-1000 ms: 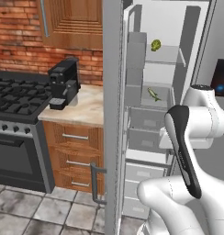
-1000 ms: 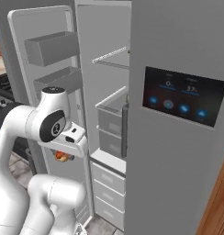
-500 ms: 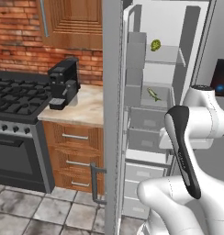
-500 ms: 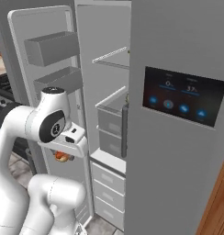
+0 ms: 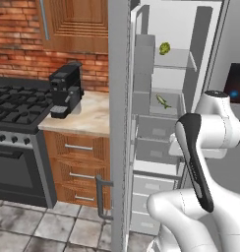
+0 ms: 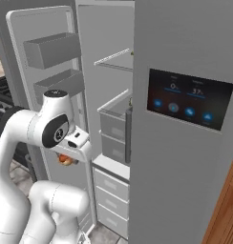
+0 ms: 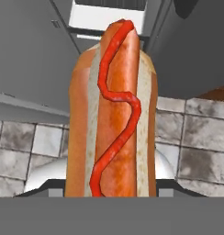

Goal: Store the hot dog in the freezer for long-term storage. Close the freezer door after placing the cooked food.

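The hot dog [image 7: 113, 114], a red-orange sausage with a ketchup squiggle in a tan bun, stands close and upright in the hand view, pointing toward the open freezer. My gripper [image 6: 69, 153] is shut on the hot dog [image 6: 66, 160], low in front of the open freezer [image 6: 113, 102], and its fingers are hidden by the hand and the bun. The freezer [image 5: 161, 128] shows white walls, shelves and drawers. The freezer door [image 6: 49, 52] is swung wide open to the left with its bins facing me; I see it edge-on [image 5: 119, 123] in the left base view.
A small green round food [image 5: 164, 47] sits on an upper freezer shelf and a green item [image 5: 163, 102] on the one below. The grey door with the dark display [image 6: 190, 97] is closed on the right. A coffee machine [image 5: 65, 91] and a stove [image 5: 14, 106] stand left.
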